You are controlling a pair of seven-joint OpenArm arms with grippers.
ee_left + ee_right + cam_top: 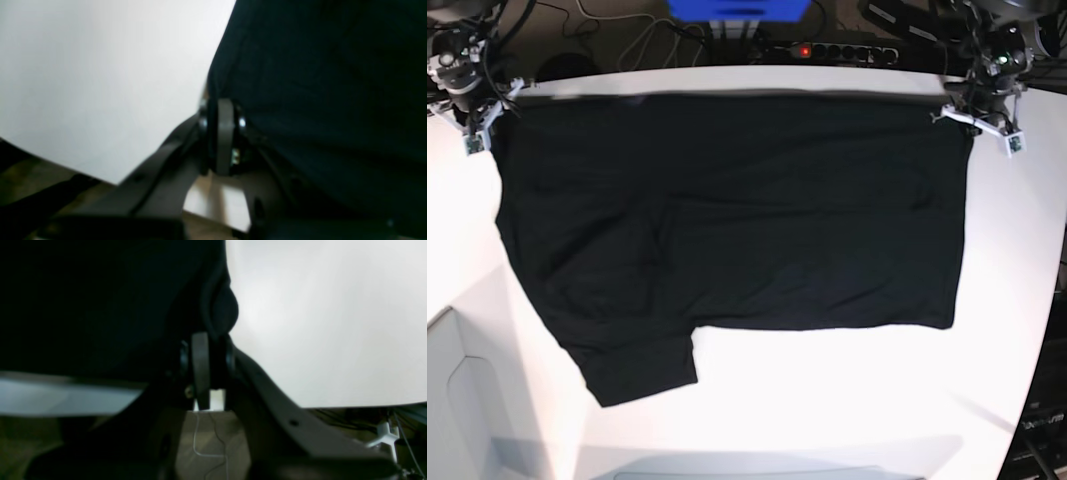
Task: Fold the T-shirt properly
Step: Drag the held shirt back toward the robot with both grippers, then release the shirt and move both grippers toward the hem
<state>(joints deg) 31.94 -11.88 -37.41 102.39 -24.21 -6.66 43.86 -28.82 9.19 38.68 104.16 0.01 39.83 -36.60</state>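
Near edge: bare white table [847, 400] in front of me, with a pale grey panel at its near left corner.
Sleeve: one short sleeve [642, 370] of the shirt [727, 210] juts toward me at the lower left of the base view, flat on the table.
Shirt body: the black shirt lies spread wide across the table, plain side up, with low wrinkles; its near hem runs straight to the corner on that view's right.
Containers: I cannot make out any on the table.
My right gripper [489, 112]: at the far corner on the base view's left, clenched on the shirt edge; my wrist camera shows dark cloth bunched between my fingers [200, 370].
My left gripper [962, 110]: at the far corner on the base view's right, clenched on the shirt edge; cloth runs down into my fingers [224, 136] in my wrist view.
Far edge: the shirt's far edge is stretched straight between my two grippers, along the table's back rim.
Beyond: a power strip [832, 50] with a red light, cables, and a blue object [737, 10].
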